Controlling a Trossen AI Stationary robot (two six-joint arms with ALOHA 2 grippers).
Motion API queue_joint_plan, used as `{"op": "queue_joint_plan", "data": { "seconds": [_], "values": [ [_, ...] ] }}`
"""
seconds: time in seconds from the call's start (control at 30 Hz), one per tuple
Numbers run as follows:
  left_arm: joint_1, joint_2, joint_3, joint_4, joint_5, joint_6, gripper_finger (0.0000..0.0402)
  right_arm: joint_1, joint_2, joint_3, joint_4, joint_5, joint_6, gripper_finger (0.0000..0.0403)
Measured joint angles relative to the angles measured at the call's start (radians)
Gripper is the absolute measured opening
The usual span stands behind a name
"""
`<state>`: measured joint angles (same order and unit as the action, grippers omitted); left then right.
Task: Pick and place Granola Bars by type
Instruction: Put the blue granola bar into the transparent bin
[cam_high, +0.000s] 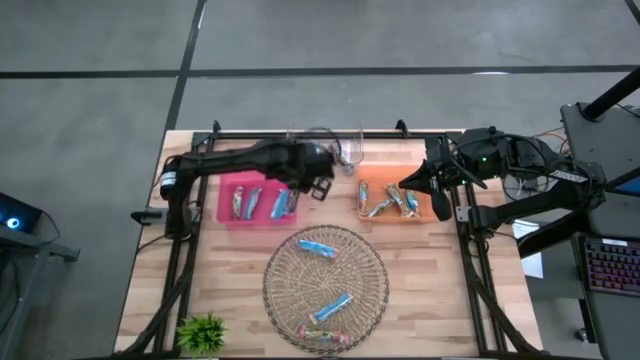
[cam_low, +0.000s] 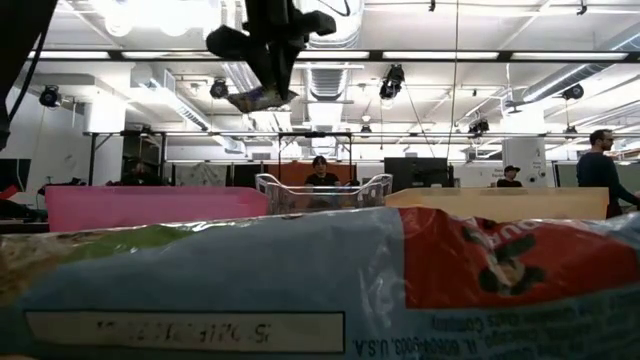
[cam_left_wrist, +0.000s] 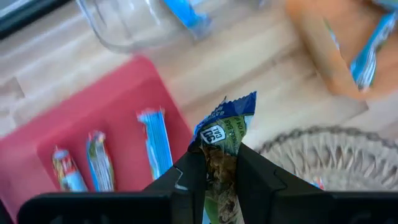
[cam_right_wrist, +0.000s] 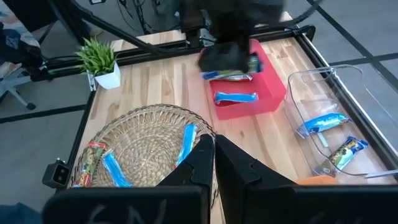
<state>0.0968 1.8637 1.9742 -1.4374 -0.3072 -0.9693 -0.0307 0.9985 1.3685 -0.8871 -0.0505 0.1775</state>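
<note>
Left gripper (cam_left_wrist: 219, 163) | my arm reaches across the desk, raised over pink tray's (cam_high: 228, 214) edge | jaws clamped on granola bar (cam_left_wrist: 222, 134) | right gripper (cam_high: 418, 183) | over orange tray (cam_high: 432, 215), jaws together, empty

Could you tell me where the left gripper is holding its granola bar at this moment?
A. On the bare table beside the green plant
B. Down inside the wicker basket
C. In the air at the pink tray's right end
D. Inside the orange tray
C: the left gripper is shut on a granola bar and hangs over the right end of the pink tray, clear of the wicker basket and the orange tray.
</note>
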Motion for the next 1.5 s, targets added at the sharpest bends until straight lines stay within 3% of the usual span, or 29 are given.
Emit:
{"op": "queue_joint_plan", "data": {
  "seconds": [0.43,0.87,1.17,1.5],
  "values": [
    [0.252,0.0,0.0,0.184,0.145,0.324,0.0055,0.0,0.0,0.0,0.0,0.031,0.07,0.0008],
    [0.419,0.0,0.001,0.26,0.244,0.569,0.0055,0.0,0.0,0.0,0.0,0.165,0.216,0.0008],
    [0.49,0.0,0.001,0.466,0.382,0.443,0.0055,0.0,0.0,0.0,0.0,0.185,0.155,0.0008],
    [0.497,0.006,0.001,0.63,0.395,0.184,0.0055,0.0,0.0,0.0,0.0,0.182,0.051,0.0008]
  ]
}}
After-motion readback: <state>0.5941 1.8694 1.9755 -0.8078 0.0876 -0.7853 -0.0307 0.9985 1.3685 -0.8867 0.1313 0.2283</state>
